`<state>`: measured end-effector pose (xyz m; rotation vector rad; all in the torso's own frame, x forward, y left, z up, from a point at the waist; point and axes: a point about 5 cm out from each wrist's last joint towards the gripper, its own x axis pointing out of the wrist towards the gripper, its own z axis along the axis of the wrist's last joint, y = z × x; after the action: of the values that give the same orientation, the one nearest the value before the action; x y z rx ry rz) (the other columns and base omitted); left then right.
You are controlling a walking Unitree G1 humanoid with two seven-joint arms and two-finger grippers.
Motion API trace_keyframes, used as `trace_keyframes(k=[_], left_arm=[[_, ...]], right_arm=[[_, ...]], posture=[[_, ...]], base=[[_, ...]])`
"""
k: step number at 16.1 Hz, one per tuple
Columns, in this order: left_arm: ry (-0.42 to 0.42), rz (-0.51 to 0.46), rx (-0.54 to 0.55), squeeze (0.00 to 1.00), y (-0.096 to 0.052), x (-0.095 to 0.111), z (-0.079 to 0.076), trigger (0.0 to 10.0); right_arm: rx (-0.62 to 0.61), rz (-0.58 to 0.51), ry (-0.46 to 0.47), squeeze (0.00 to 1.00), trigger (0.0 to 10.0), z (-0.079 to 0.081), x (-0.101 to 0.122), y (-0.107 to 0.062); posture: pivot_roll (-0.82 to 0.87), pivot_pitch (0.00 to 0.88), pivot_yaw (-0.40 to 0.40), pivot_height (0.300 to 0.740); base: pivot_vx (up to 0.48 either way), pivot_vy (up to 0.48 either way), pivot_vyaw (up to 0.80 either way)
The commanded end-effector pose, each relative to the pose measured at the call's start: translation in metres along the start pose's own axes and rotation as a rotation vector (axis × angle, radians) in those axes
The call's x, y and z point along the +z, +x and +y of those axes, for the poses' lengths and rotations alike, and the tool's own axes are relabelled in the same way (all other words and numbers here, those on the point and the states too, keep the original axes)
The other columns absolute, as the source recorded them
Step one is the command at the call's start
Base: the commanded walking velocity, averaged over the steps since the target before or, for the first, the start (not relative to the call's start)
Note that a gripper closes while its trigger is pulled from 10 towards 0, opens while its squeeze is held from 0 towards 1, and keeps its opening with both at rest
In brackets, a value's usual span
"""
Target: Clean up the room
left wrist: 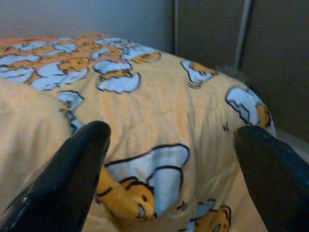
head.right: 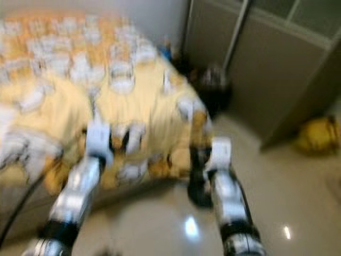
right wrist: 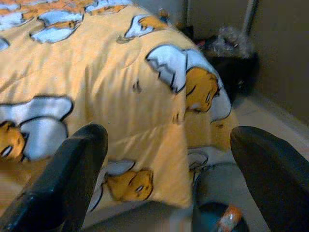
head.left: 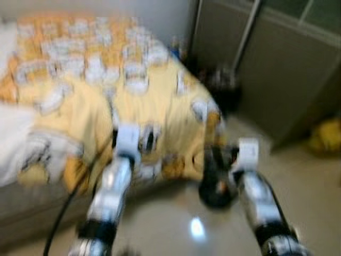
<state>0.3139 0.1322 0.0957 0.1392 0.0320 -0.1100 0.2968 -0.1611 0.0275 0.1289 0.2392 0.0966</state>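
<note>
While head views blurred: both end effectors, left [left wrist: 169, 179] and right [right wrist: 164, 179], spread, grasping nothing. Dark round object [head.left: 216, 189] on floor, lower centre, beside bed [head.left: 160, 101]. Risk: overhanging quilt [right wrist: 120, 96] snagged, object nudged away.

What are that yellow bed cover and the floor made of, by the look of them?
The bed cover looks like soft quilted fabric, matte, with creases and a printed cartoon pattern. The floor seems hard and glossy, probably polished tile or stone, since it mirrors a bright light spot; the blur leaves the exact material open.
</note>
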Motion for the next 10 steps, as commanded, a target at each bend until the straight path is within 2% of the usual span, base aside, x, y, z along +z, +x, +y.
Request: trace_keyframes(k=[1, 5, 7, 8, 9, 10], left_arm=[[0.0, -0.007, 0.042, 0.0, 0.0, 0.001, 0.007, 10.0], [-0.012, 0.0, 0.049, 0.0, -0.002, -0.002, 0.004, 10.0], [-0.025, 0.054, 0.094, 0.0, -0.02, -0.022, 0.021, 10.0], [-0.053, 0.111, 0.144, 0.0, -0.042, -0.041, 0.039, 10.0], [-0.067, 0.156, 0.188, 0.0, -0.054, -0.052, 0.049, 10.0], [-0.078, 0.162, 0.212, 0.0, -0.055, -0.053, 0.05, 10.0]], right_arm=[[0.008, -0.023, 0.001, 0.0, 10.0, 0.001, 0.007, 0.003], [0.008, -0.006, 0.01, 0.0, 10.0, -0.002, 0.006, 0.004], [0.027, -0.022, 0.006, 0.0, 10.0, -0.003, 0.009, 0.002], [0.049, -0.017, -0.001, 0.0, 10.0, -0.005, 0.004, -0.004], [0.06, 0.006, -0.003, 0.0, 10.0, -0.006, -0.003, -0.01], [0.06, 0.022, 0.005, 0.0, 10.0, -0.007, -0.007, -0.012]], posture=[[0.13, 0.0, -0.054, 0.74], [0.14, 0.0, -0.056, 0.74], [0.14, 0.0, -0.061, 0.74], [0.16, 0.0, -0.073, 0.74], [0.16, 0.0, -0.073, 0.74], [0.17, 0.0, -0.085, 0.74]], base=[[0.472, 0.0, 0.71], [0.477, 0.0, 0.61], [0.0, 0.0, 0.56], [0.0, 0.0, 0.55], [0.0, 0.0, 0.55], [0.0, 0.0, 0.55]])
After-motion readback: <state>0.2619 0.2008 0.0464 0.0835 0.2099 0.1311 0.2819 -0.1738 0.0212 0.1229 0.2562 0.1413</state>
